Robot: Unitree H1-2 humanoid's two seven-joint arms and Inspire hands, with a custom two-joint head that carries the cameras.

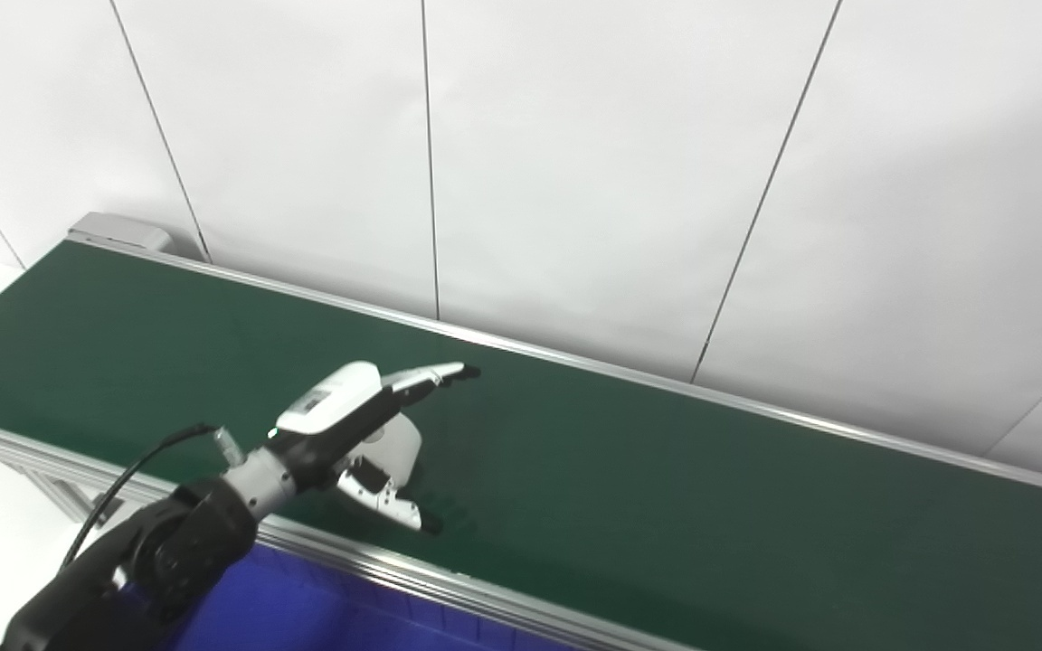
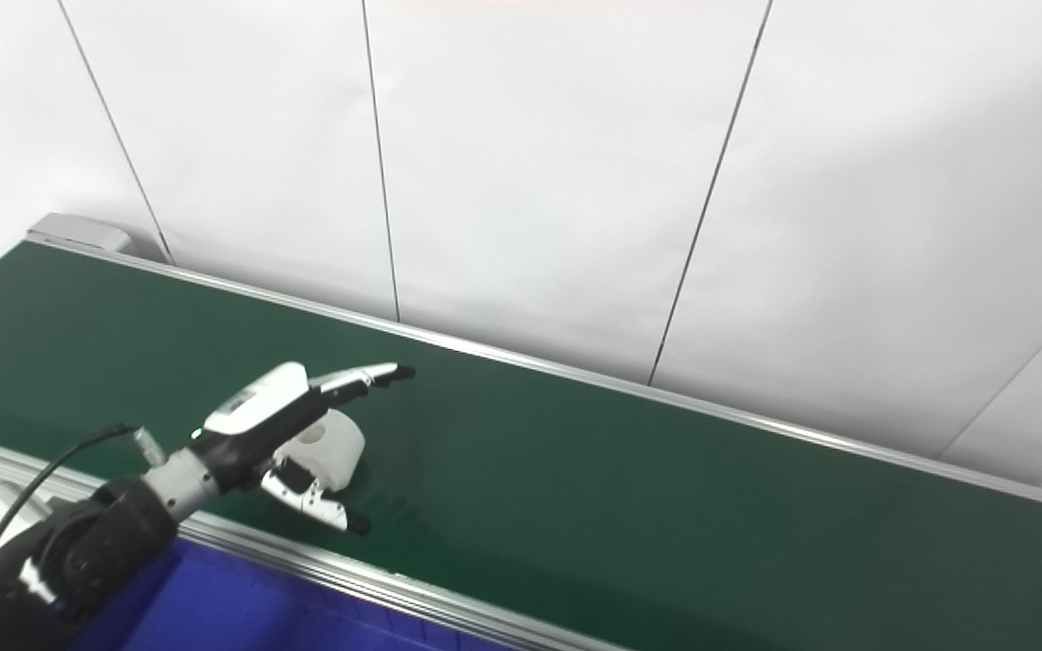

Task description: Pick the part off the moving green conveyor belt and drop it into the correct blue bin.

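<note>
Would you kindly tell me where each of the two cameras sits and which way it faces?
Left eye view: sits on the robot's head, looking down and forward across the green belt to the white wall; the left hand and its dark arm show, fingers apart around a white part.
Right eye view: on the head a little to the right, facing the same way; the same hand and arm show, further left in the picture.
Shared: belt, wall, part, left hand, and the blue bin at the bottom edge. The right hand shows in neither.
</note>
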